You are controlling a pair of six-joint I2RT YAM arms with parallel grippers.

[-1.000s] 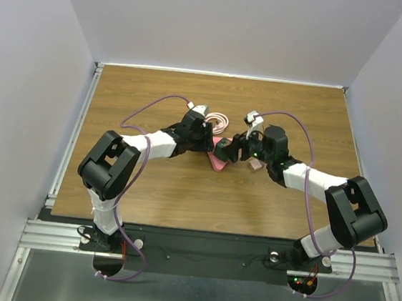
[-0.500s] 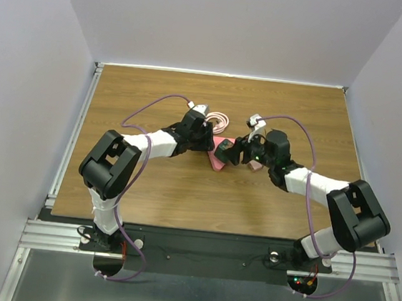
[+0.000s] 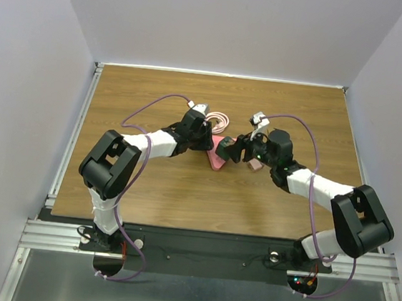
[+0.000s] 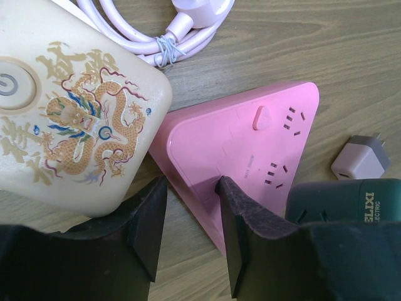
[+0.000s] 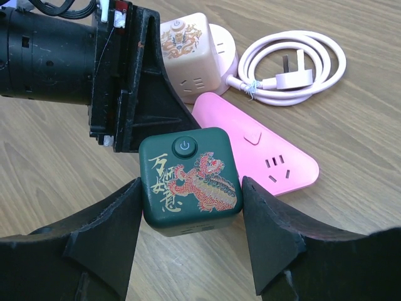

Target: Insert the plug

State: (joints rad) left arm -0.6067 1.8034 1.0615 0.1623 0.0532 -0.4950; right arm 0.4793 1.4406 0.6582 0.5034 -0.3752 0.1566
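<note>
**First:** When the scene is viewed from above, what is shown of the surface and the room?

**Second:** A brown wood-grain table (image 3: 181, 199) is enclosed by plain pale walls (image 3: 221, 23) on the left, far and right sides. A metal rail (image 3: 73, 137) is fitted along its left edge.

**First:** Where is the plug found?

**Second:** The green cube (image 5: 194, 175), printed with a dragon, is pinched at its sides by the right gripper (image 5: 191, 188) near the table's middle. It is held at the right edge of the pink power strip (image 4: 250, 144). Whether contact is made cannot be told.

**First:** And the other arm?

**Second:** The left gripper (image 4: 190, 200) is spread astride the strip's left edge. One finger is seen over the pink top, and bare wood is seen between the other finger and the strip. A cream cube (image 4: 69, 113) is set just left of the strip. A coiled pink cable (image 5: 294, 63) is laid farther back, and a small grey adapter (image 4: 360, 158) is seen to the right.
</note>
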